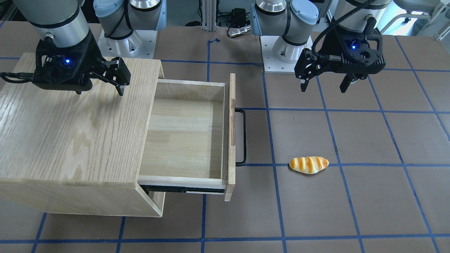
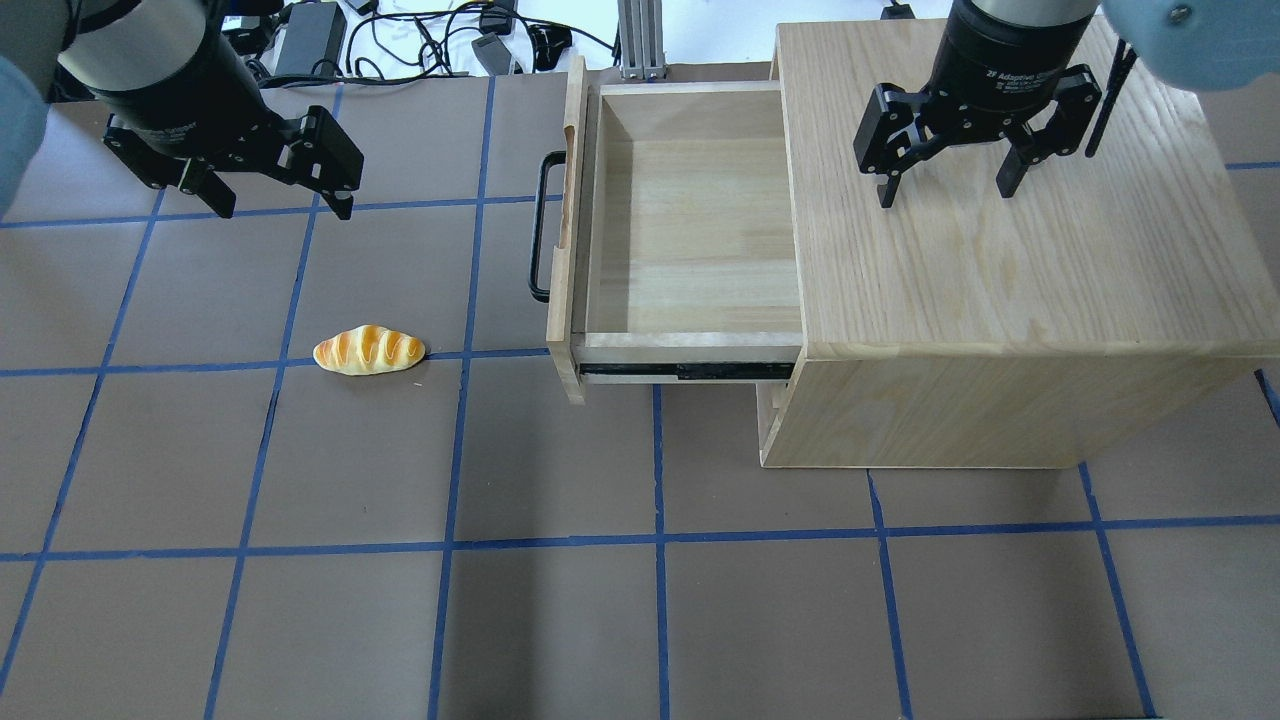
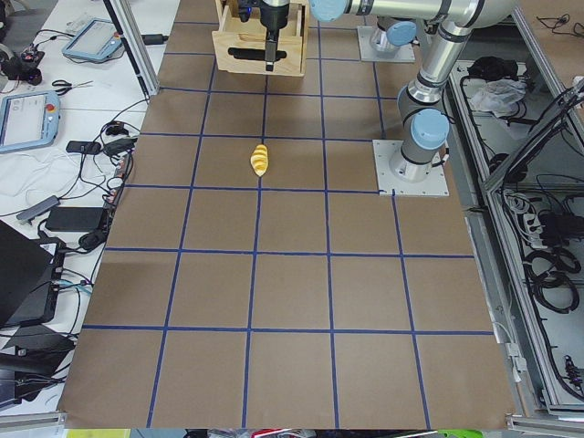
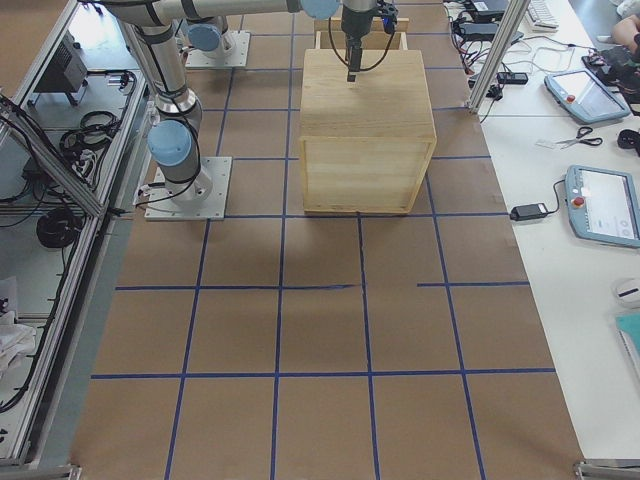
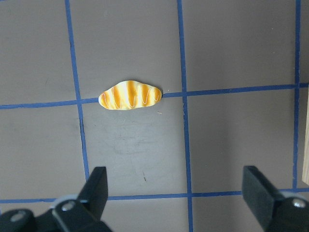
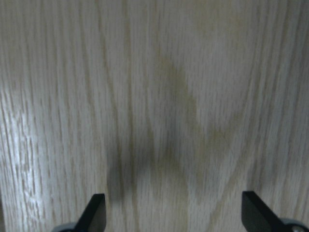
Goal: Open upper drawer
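The upper drawer (image 2: 690, 235) stands pulled far out of the oak cabinet (image 2: 1010, 250), its pale-wood box empty. Its front panel carries a black bar handle (image 2: 541, 228); the drawer also shows in the front view (image 1: 186, 137) with the handle (image 1: 242, 137). My left gripper (image 2: 285, 200) is open and empty, hovering above the table well to the left of the handle; it also shows in the front view (image 1: 325, 86). My right gripper (image 2: 945, 190) is open and empty just above the cabinet's top; it also shows in the front view (image 1: 102, 92).
A toy bread roll (image 2: 369, 350) lies on the brown mat left of the drawer, below my left gripper in the left wrist view (image 5: 130, 95). Blue tape lines grid the mat. Cables and power bricks lie beyond the far table edge (image 2: 420, 40).
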Robot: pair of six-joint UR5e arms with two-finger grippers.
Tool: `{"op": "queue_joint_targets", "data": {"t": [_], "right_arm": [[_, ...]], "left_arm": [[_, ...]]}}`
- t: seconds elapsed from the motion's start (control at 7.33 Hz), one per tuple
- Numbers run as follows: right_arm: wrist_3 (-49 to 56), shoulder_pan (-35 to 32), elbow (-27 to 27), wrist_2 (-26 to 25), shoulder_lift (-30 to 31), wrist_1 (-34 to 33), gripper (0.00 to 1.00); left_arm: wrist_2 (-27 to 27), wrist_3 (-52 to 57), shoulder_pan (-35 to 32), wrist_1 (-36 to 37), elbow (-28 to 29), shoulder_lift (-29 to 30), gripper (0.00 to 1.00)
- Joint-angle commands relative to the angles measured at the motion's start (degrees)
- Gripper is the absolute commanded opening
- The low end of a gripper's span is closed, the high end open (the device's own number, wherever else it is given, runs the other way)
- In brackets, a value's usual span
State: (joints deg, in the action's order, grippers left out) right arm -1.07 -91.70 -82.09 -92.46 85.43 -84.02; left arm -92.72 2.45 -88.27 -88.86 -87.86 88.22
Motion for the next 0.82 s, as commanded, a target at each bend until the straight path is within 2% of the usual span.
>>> {"op": "queue_joint_targets", "data": {"t": [0.0,0.68], "right_arm": [[-0.1,-0.1,0.0,0.0,0.0,0.0,1.00],[-0.1,-0.1,0.0,0.0,0.0,0.0,1.00]], "left_arm": [[0.7,-4.9,-0.6,-1.7,0.4,0.4,1.00],[1.8,-4.6,-0.6,-1.7,0.5,0.0,1.00]]}}
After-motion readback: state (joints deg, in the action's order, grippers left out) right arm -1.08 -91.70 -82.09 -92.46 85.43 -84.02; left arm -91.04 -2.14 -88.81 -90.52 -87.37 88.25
